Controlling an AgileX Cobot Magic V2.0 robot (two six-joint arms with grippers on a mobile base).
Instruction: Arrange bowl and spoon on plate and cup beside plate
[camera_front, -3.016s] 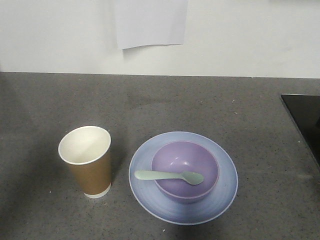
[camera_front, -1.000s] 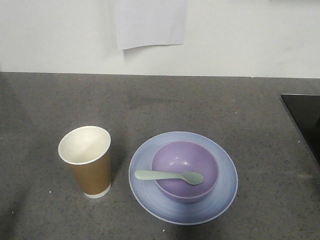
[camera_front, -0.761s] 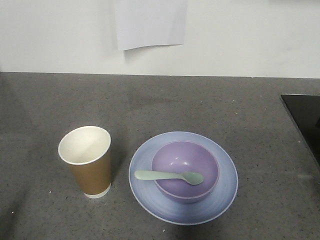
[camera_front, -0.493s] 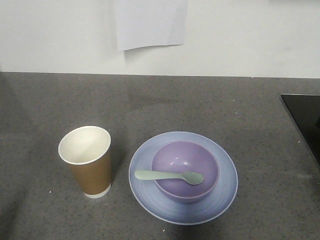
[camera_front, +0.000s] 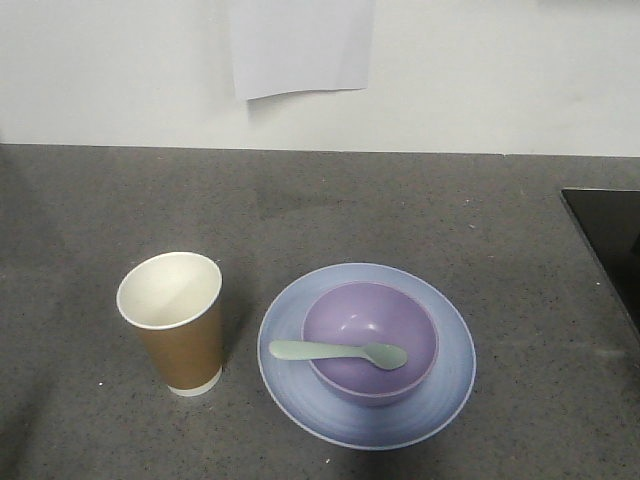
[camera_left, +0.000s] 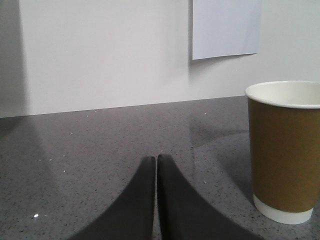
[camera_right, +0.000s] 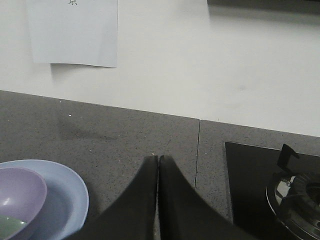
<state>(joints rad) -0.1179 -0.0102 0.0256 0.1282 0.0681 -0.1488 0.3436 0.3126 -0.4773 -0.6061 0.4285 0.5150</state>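
On wall, paper sheet (camera_right: 74, 31) with unreadable mark, left hand (camera_left: 156, 162) and right hand (camera_right: 158, 161) closed, empty.

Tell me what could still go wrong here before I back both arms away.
The left gripper, shut and empty, sits low beside the cup; a sideways swing could tip the tall, empty cup. The spoon lies across the bowl with its handle overhanging the rim, so a bump to the plate might dislodge it. The right gripper is shut high above the table, clear of the plate.
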